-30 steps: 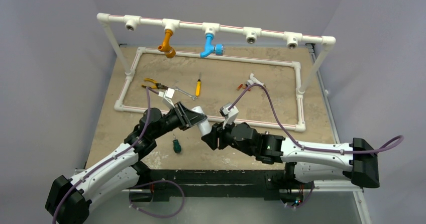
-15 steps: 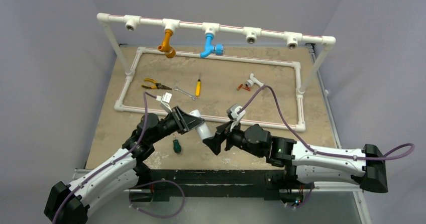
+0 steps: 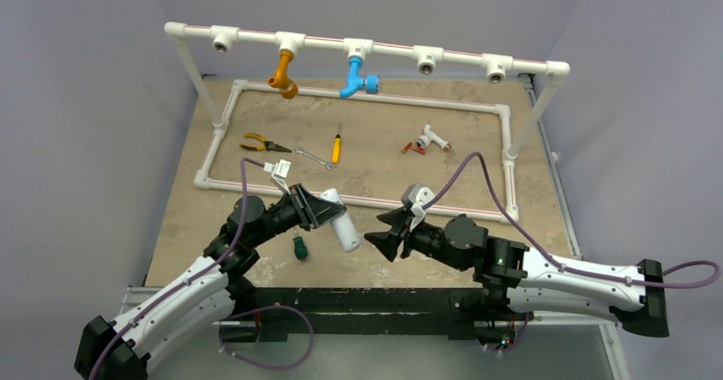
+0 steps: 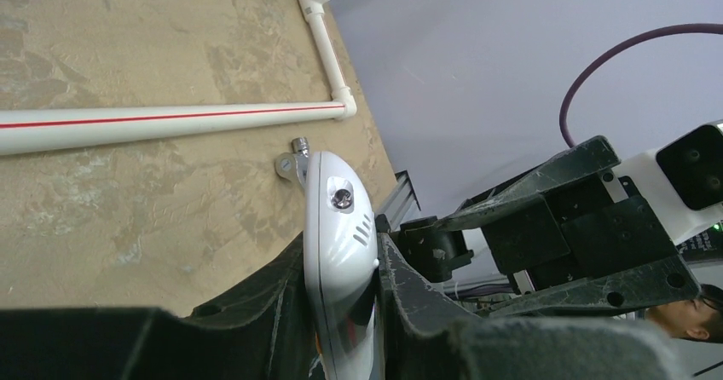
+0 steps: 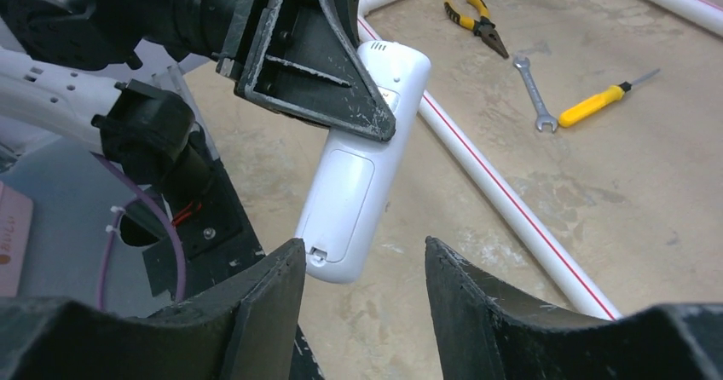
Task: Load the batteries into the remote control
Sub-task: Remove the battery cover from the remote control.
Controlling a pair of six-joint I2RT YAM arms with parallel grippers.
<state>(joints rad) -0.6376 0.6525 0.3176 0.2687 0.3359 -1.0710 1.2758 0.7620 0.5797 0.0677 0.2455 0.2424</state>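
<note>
Near-side of pipe frame [image 3: 375, 201]: left fingers [image 5: 324, 82] clamp remote control [image 5: 358, 175]; right fingers [image 5: 256, 312] apart; batteries [image 3: 414, 149] inside frame.

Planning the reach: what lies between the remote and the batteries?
A white pipe crosses between remote and batteries; the top view shows it.

Two arms meeting in the middle, grippers nose to nose

The left arm [image 3: 183, 290] comes up from the near left corner with a bent elbow, wrist angled off to the right. The left gripper [image 3: 324, 210] is clamped on the remote control [image 3: 343, 225], a finger on each side. The right arm [image 3: 580, 278] lies low and stretched out leftward. The right gripper [image 3: 381, 229] has its fingers [image 5: 264, 303] partly open with nothing in them, pointing at the left one, close but not touching.
</note>
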